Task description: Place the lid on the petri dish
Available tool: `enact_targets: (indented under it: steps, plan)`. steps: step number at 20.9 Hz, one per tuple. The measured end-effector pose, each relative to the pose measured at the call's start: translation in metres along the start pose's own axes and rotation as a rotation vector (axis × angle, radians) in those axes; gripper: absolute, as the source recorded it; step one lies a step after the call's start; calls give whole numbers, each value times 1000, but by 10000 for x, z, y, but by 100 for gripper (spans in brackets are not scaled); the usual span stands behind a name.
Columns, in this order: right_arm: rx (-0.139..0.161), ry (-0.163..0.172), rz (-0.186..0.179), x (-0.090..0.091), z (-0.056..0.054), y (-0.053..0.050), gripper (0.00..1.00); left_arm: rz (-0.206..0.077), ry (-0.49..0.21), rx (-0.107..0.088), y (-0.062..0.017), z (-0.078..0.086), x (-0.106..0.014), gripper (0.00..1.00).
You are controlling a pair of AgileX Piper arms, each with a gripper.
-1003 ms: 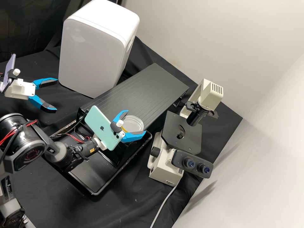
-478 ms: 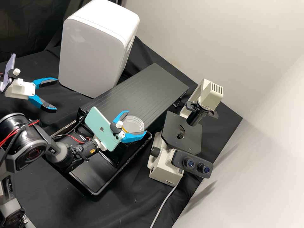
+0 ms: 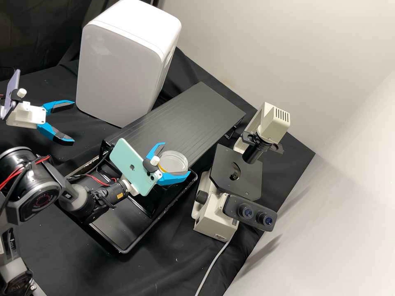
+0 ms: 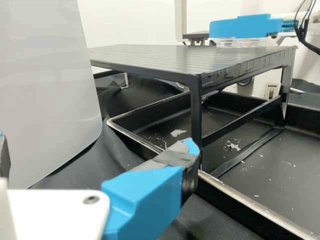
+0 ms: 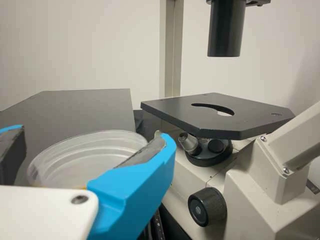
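Two arms: dark grey, and both come in from the left over the desk (image 3: 177, 263), which has a black cloth on it.
Left end effector (image 3: 70, 123): its blue fingers are spread wide with nothing between them. It hangs over the cloth, near the big white plastic box (image 3: 123, 61) and well apart from the lid.
Long black tray (image 3: 123, 236): it is shallow and has little crumbs in it. The black ridged metal shelf (image 3: 193, 115) stands in it on thin legs.
Right end effector (image 3: 176, 159): its two blue fingers sit on two sides of the clear round plastic lid (image 5: 85, 155) and pinch it by the rim.
Where the lid is: at the near corner of the shelf, held flat.
Shallow clear petri dish (image 3: 163, 167): a bit of yellow peeks out just under the lid, so I think the dish is right below it. I cannot tell if the lid is all the way down.
How the lid will feel: I think it is very light, stiff, thin and smooth. It could slip out, and it could crack if squeezed hard.
Where to hold it: by the rim, on two opposite sides, softly and kept level.
White and black microscope (image 3: 230, 193): it stands just to the right of the shelf corner, near the lid but not touching it.
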Motion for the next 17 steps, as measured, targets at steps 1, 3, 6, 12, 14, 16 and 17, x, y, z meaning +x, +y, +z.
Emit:
enact_targets:
  steps: [1,3,6,12,14,16,17]
  plan:
    - [0,0,0,0,0,0,100,0,0,0,0,0,0,100]
    - [0,-3,-3,0,3,-2,100,0,0,0,0,0,0,100]
    - [0,-35,-32,-1,32,-29,100,0,0,0,0,0,0,100]
    - [0,-35,-32,-1,32,-29,100,0,0,0,0,0,0,100]
    - [0,-35,-32,-1,32,-29,100,0,0,0,0,0,0,100]
    - [0,-34,-33,-1,28,-33,100,0,0,0,0,0,0,100]
    - [0,-32,-35,-1,25,-37,100,0,0,0,0,0,0,100]
